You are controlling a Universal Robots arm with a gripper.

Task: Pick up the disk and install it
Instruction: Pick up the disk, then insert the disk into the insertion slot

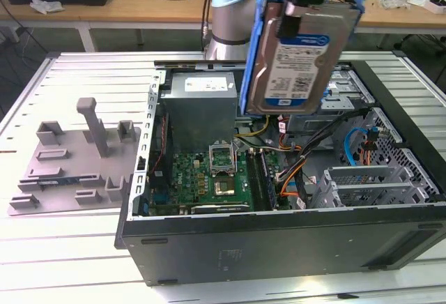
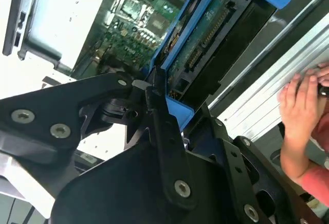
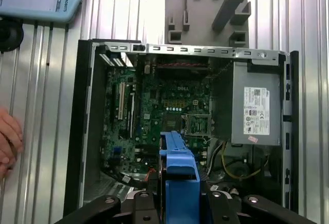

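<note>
- Exterior view: the end effector (image 1: 293, 11) comes down from the top edge, where its upper body is cut off. It is clamped on the top of the disk (image 1: 296, 63).
- The disk hangs upright and slightly tilted, label face out, in the air above the open case (image 1: 279, 248). It covers part of the bays behind it.
- The arm's base (image 1: 233, 18) stands behind the case. A grey fixture (image 1: 77, 157) lies on the worktop (image 1: 70, 74) at the exterior view's left.
- Second wrist view: the end effector (image 2: 159, 100) has its black fingers (image 2: 167, 131) closed on the disk's (image 2: 205, 34) blue bracket, circuit-board side showing. The motherboard (image 2: 133, 23) lies beyond, blurred. A person's hand (image 2: 298, 95) rests on the worktop's ribs.
- First wrist view: the disk (image 3: 177, 178) appears edge-on, with the end effector (image 3: 177, 206) cut off at the frame edge. Beyond it is the case (image 3: 85, 131) with its power supply (image 3: 254, 111), and a hand (image 3: 7, 142) is beside the case.
</note>
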